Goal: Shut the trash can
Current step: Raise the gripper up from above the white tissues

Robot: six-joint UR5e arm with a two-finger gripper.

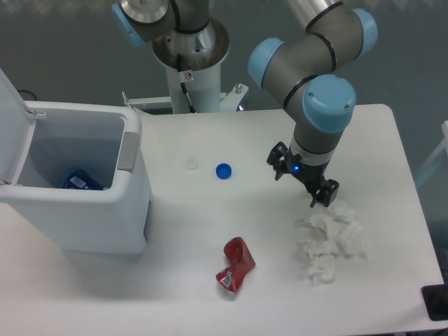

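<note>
1. The claw [302,183] hangs open and empty above the tissue [330,239], well apart from the bin [84,210].
2. The bin stands at the table's left, lid [14,119] upright.
3. The lid looks light, stiff and hinged; push its top edge.

Lab: pedestal-mounted robot arm [308,63], white table [210,308]

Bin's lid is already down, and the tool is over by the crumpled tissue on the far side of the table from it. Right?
Not quite. The bin is open: its lid stands raised at the left edge and a blue item shows inside, as the camera view shows. The rest holds: the tool is by the crumpled tissue, far from the bin.
</note>
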